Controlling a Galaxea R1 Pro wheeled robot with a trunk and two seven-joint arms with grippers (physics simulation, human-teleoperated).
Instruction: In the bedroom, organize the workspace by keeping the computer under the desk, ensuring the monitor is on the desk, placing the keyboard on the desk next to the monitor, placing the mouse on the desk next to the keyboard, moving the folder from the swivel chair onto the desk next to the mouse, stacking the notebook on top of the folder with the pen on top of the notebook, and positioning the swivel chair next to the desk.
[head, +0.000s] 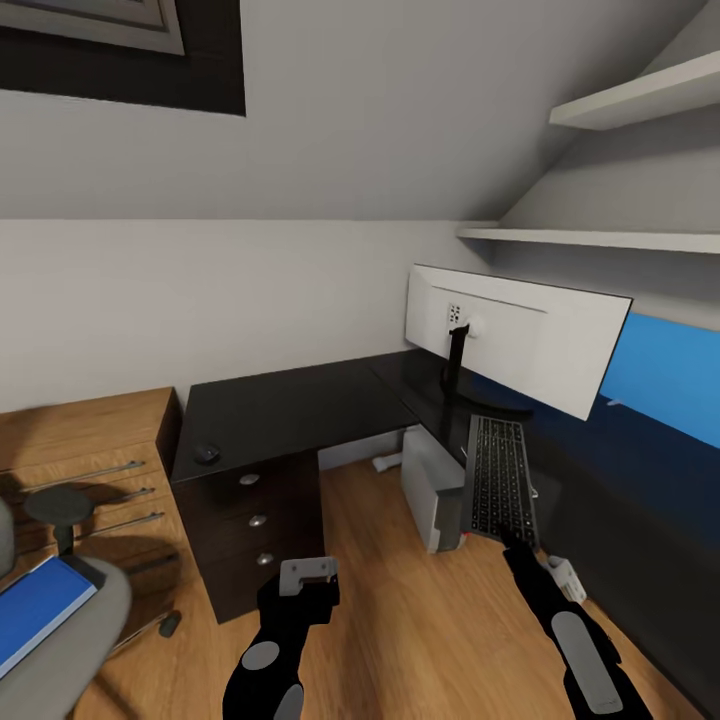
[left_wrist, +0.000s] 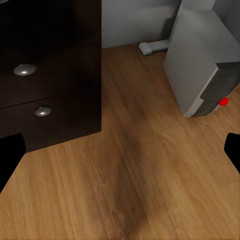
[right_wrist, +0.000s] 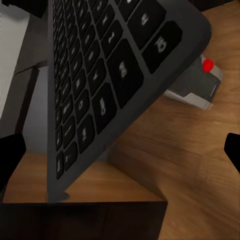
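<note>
Right gripper (right_wrist: 120, 150) is hanging open, ungrasping, near the keyboard (head: 500, 478); left gripper (left_wrist: 120, 150) is spread over bare floor. Head cam's showing the folder (head: 35, 608) lying on the swivel chair (head: 70, 640).

Monitor (head: 520, 335) behind keyboard (head: 498, 476) on desk (head: 290, 410) (computer (head: 432, 487) seemingly beneath).

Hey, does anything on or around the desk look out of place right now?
Yes. The keyboard overhangs the desk edge above the computer, looking precarious. The folder lies on the swivel chair.

The black desk (head: 290, 405) carries the mouse (head: 207, 453), monitor (head: 520, 335) and keyboard (head: 500, 478), overhanging its edge.
</note>
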